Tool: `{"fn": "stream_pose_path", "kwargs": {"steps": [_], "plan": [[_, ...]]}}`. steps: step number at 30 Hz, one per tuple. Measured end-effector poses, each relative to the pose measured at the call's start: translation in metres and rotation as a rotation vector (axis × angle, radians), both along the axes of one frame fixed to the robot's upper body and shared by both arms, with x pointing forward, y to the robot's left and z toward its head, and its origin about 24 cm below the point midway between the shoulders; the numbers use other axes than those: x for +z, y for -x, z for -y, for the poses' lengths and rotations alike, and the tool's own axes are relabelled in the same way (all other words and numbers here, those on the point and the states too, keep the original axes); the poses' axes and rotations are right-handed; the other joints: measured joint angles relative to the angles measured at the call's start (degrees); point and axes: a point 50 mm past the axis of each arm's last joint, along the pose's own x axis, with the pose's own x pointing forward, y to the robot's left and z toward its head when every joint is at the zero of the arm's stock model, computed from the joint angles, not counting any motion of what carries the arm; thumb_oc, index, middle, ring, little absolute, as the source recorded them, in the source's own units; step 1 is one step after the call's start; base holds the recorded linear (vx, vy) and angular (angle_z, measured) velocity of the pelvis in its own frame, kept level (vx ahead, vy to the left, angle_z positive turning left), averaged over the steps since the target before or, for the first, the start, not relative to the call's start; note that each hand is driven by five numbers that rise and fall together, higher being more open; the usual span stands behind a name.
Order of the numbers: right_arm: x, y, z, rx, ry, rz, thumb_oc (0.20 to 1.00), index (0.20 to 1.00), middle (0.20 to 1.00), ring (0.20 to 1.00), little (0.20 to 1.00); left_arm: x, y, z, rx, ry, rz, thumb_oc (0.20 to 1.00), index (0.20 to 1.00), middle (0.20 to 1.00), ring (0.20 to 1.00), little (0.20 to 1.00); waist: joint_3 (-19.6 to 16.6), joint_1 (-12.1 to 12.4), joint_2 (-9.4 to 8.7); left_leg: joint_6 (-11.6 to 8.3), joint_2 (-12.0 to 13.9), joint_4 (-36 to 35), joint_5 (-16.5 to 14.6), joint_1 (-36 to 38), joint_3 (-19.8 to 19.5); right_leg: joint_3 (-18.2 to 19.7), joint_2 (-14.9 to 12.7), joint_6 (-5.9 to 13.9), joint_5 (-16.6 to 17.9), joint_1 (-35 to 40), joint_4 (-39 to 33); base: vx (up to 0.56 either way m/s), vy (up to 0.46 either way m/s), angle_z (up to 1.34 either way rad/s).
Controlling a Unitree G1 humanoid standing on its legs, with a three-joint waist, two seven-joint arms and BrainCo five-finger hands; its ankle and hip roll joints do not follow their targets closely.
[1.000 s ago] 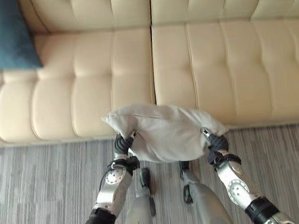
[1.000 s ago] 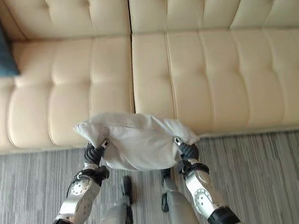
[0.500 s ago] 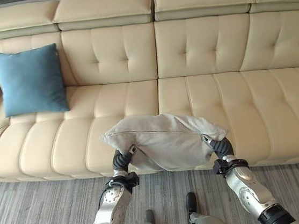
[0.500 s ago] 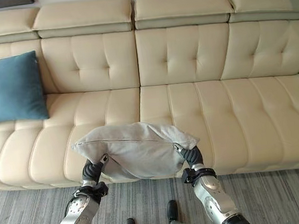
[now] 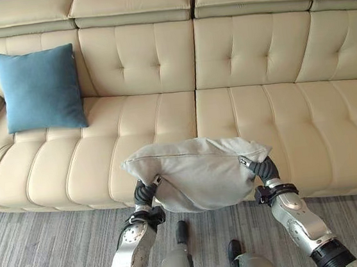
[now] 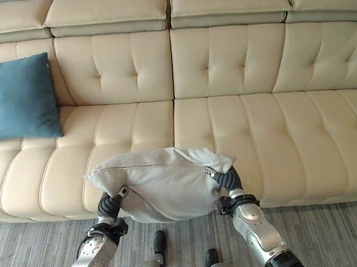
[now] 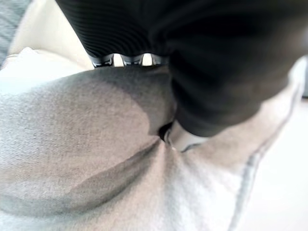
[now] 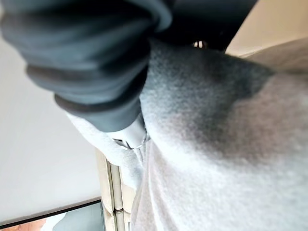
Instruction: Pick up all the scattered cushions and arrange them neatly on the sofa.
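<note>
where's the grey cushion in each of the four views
Left eye view: grey cushion low centre, carried between both hands before the sofa.
Right eye view: grey cushion low, left of centre.
Left wrist view: grey fabric against the hand.
Right wrist view: grey fabric likewise.
Shared landmark: blue cushion on the sofa's left seat.

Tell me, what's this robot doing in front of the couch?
It is tidying cushions. Both hands, the left hand and the right hand, carry a soft light-grey fabric cushion by its two ends, in the air over the front edge of the cream tufted leather sofa. A square blue cushion already leans upright against the backrest at the sofa's left end. The grey one is not yet set down.
</note>
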Motion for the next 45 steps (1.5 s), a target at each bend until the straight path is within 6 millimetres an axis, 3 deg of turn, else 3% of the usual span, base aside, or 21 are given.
{"fn": "stream_pose_path", "kwargs": {"steps": [1, 3, 5, 6, 7, 9, 10, 12, 13, 14, 15, 18, 21, 26, 31, 35, 41, 42, 43, 45], "plan": [[-0.002, 0.001, -0.002, -0.002, -0.011, -0.007, 0.2, 0.2, 0.2, 0.2, 0.2, 0.0, 0.001, -0.001, 0.0, -0.005, 0.002, 0.2, 0.2, 0.2, 0.2, 0.2, -0.4, -0.5, -0.54, 1.85, -1.2, -0.6, -0.2, 1.6, 0.9, 0.1, -1.3, 2.04, 0.4, 0.2, 2.5, 0.12, 0.201, -0.05], [0.001, -0.002, -0.008, 0.009, -0.028, 0.007, 0.2, 0.2, 0.2, 0.2, 0.2, 0.004, -0.001, -0.006, 0.0, -0.024, 0.016, 0.2, 0.2, 0.2, 0.2, 0.2, -0.4, -0.9, -0.26, 2.32, -1.1, -1.0, 0.6, 2.7, 2.1, 1.5, -1.9, 4.44, 2.2, -4.4, 12.3, 0.1, 0.126, -0.09], [0.001, -0.001, -0.011, 0.01, -0.037, 0.006, 0.2, 0.2, 0.2, 0.2, 0.2, 0.008, -0.003, -0.009, -0.013, -0.064, 0.033, 0.2, 0.2, 0.2, 0.2, 0.2, -0.6, -1.5, -0.47, 3.52, -0.9, -1.3, -0.3, 4.4, 1.7, 1.3, -2.1, 4.98, 3.8, -4.9, 15.6, 0.21, 0.115, 0.01], [0.002, -0.002, -0.011, 0.011, -0.039, 0.012, 0.2, 0.2, 0.2, 0.2, 0.2, 0.009, -0.003, -0.009, -0.014, -0.074, 0.038, 0.2, 0.2, 0.2, 0.2, 0.2, -0.6, -1.5, -0.51, 5.21, -0.8, -2.0, -1.6, 5.1, 1.7, 0.9, -2.3, 4.47, 3.0, -5.6, 17.0, 0.19, 0.052, -0.16], [0.004, -0.004, -0.014, 0.014, -0.045, 0.02, 0.2, 0.2, 0.2, 0.2, 0.2, 0.009, -0.003, -0.011, -0.008, -0.075, 0.039, 0.2, 0.2, 0.2, 0.2, 0.2, -0.5, -1.6, -0.2, 4.89, -0.6, -3.1, -1.1, 6.1, 1.7, -0.4, -2.6, 3.78, 1.8, -6.4, 17.7, 0.18, -0.033, -0.19], [0.007, -0.004, -0.014, 0.022, -0.041, 0.034, 0.2, 0.2, 0.2, 0.2, 0.2, 0.012, -0.004, -0.012, -0.001, -0.076, 0.051, 0.2, 0.2, 0.2, 0.2, 0.2, -0.3, -2.3, 0.42, 3.81, 0.1, -5.2, -0.3, 8.1, 2.0, -2.9, -2.3, 4.03, 1.2, -6.2, 4.9, 0.23, -0.067, -0.17], [0.008, -0.004, -0.015, 0.023, -0.042, 0.036, 0.2, 0.2, 0.2, 0.2, 0.2, 0.012, -0.005, -0.013, 0.003, -0.073, 0.052, 0.2, 0.2, 0.2, 0.2, 0.2, -0.3, -2.6, 0.4, 3.33, 0.3, -5.9, 0.1, 8.5, 2.3, -3.0, -1.8, 4.55, 2.5, -5.8, -0.2, 0.17, -0.079, 0.04], [0.008, -0.004, -0.014, 0.02, -0.04, 0.037, 0.2, 0.2, 0.2, 0.2, 0.2, 0.013, -0.005, -0.014, 0.003, -0.076, 0.054, 0.2, 0.2, 0.2, 0.2, 0.2, -0.3, -3.8, 0.03, 2.84, 0.0, -6.9, 0.4, 9.4, 1.7, -3.3, -1.5, 5.15, 7.8, -5.2, -9.5, 0.15, -0.064, 0.29], [0.007, -0.003, -0.014, 0.013, -0.039, 0.032, 0.2, 0.2, 0.2, 0.2, 0.2, 0.011, -0.004, -0.012, 0.0, -0.073, 0.05, 0.2, 0.2, 0.2, 0.2, 0.2, -0.5, -4.0, -1.23, 2.04, -1.0, -6.9, -0.1, 10.5, 1.4, -2.8, -1.7, 4.91, 12.1, -3.7, -13.6, 0.12, -0.044, 0.26], [0.006, -0.003, -0.014, 0.013, -0.037, 0.031, 0.2, 0.2, 0.2, 0.2, 0.2, 0.011, -0.004, -0.013, 0.001, -0.073, 0.048, 0.2, 0.2, 0.2, 0.2, 0.2, -0.4, -3.9, -2.23, 1.34, -1.9, -6.9, -0.7, 11.6, 1.2, -1.8, -1.9, 3.71, 14.6, -2.4, -14.7, 0.26, -0.088, 0.25], [0.006, -0.003, -0.013, 0.01, -0.035, 0.029, 0.2, 0.2, 0.2, 0.2, 0.2, 0.01, -0.003, -0.012, 0.004, -0.067, 0.044, 0.2, 0.2, 0.2, 0.2, 0.2, -0.6, -3.8, -2.26, 0.37, -1.9, -6.9, -1.3, 12.6, 0.5, -1.3, -1.5, 2.23, 19.2, -0.5, -16.9, 0.14, -0.043, 0.13], [0.017, -0.013, -0.014, 0.019, 0.003, 0.072, 0.2, 0.2, 0.2, 0.2, 0.2, 0.017, -0.008, -0.012, 0.011, -0.076, 0.077, 0.2, 0.2, 0.2, 0.2, 0.2, -2.1, -3.6, -1.57, -1.97, 0.7, -6.9, -1.8, 12.4, 0.1, -2.0, 1.3, 1.13, 21.8, 1.9, -22.4, 0.16, -0.057, -0.04], [0.034, -0.027, -0.013, 0.028, 0.045, 0.134, 0.2, 0.2, 0.2, 0.2, 0.2, 0.028, -0.019, -0.01, 0.012, -0.098, 0.119, 0.2, 0.2, 0.2, 0.2, 0.2, -2.2, -3.7, -1.49, -2.87, 2.2, -6.9, -1.8, 12.3, -0.3, -2.3, 2.9, 0.42, 21.7, 1.9, -22.4, 0.1, -0.046, -0.04], [0.088, -0.072, -0.019, -0.002, 0.112, 0.29, 0.2, 0.2, 0.2, 0.2, 0.2, 0.067, -0.064, -0.002, 0.037, -0.137, 0.236, 0.2, 0.2, 0.2, 0.2, 0.2, -2.4, -3.8, -1.39, -4.0, 3.2, -6.9, -1.2, 11.1, -1.5, -3.6, 4.0, -0.56, 21.9, 1.3, -22.4, 0.02, -0.015, 0.1], [0.103, -0.1, -0.028, -0.015, 0.201, 0.298, 0.2, 0.2, 0.2, 0.2, 0.2, 0.09, -0.098, -0.01, 0.063, -0.249, 0.261, 0.2, 0.2, 0.2, 0.2, 0.2, -3.5, -3.6, -1.75, -4.38, 2.9, -6.6, -0.5, 7.3, -2.4, -4.2, 3.6, -1.01, 22.5, -2.1, -22.4, -0.08, -0.015, 0.09], [0.105, -0.111, -0.028, -0.04, 0.259, 0.267, 0.2, 0.2, 0.2, 0.2, 0.2, 0.105, -0.112, -0.014, 0.075, -0.303, 0.29, 0.2, 0.2, 0.2, 0.2, 0.2, -3.4, -3.0, -2.01, -4.31, 2.7, -5.9, 0.5, 2.3, -3.2, -5.1, 3.4, -1.58, 23.6, -6.2, -22.4, -0.06, -0.012, 0.15], [0.101, -0.122, -0.032, -0.036, 0.33, 0.216, 0.2, 0.2, 0.2, 0.2, 0.2, 0.101, -0.123, -0.019, 0.097, -0.37, 0.24, 0.2, 0.2, 0.2, 0.2, 0.2, -2.4, -2.3, -2.52, -4.68, 2.8, -5.7, 1.0, -1.8, -4.1, -5.6, 3.5, -2.24, 24.6, -9.9, -22.4, -0.02, -0.008, 0.05], [0.104, -0.126, -0.032, -0.041, 0.357, 0.215, 0.2, 0.2, 0.2, 0.2, 0.2, 0.104, -0.13, -0.018, 0.093, -0.401, 0.232, 0.545, 0.545, 0.545, 0.545, 0.545, -2.0, -2.3, -2.64, -4.74, 2.8, -5.4, 1.0, -2.7, -4.5, -6.0, 3.5, -2.3, 24.6, -10.4, -22.4, -0.06, -0.005, 0.18], [0.115, -0.135, -0.032, -0.059, 0.399, 0.23, 1.0, 1.0, 1.0, 1.0, 1.0, 0.116, -0.141, -0.018, 0.095, -0.443, 0.237, 1.0, 1.0, 1.0, 1.0, 1.0, -1.2, -2.4, -3.16, -4.9, 2.8, -5.7, 1.4, -4.0, -4.5, -6.3, 3.4, -2.3, 24.7, -11.7, -22.4, -0.06, -0.003, 0.16], [0.137, -0.153, -0.027, -0.095, 0.561, 0.246, 1.0, 1.0, 1.0, 1.0, 1.0, 0.139, -0.161, -0.028, 0.116, -0.533, 0.223, 1.0, 1.0, 1.0, 1.0, 1.0, -0.7, -2.4, -3.81, -5.11, 2.8, -5.7, 2.0, -5.7, -4.6, -6.5, 3.5, -1.93, 24.9, -13.3, -22.4, -0.05, 0.0, 0.07]]}}
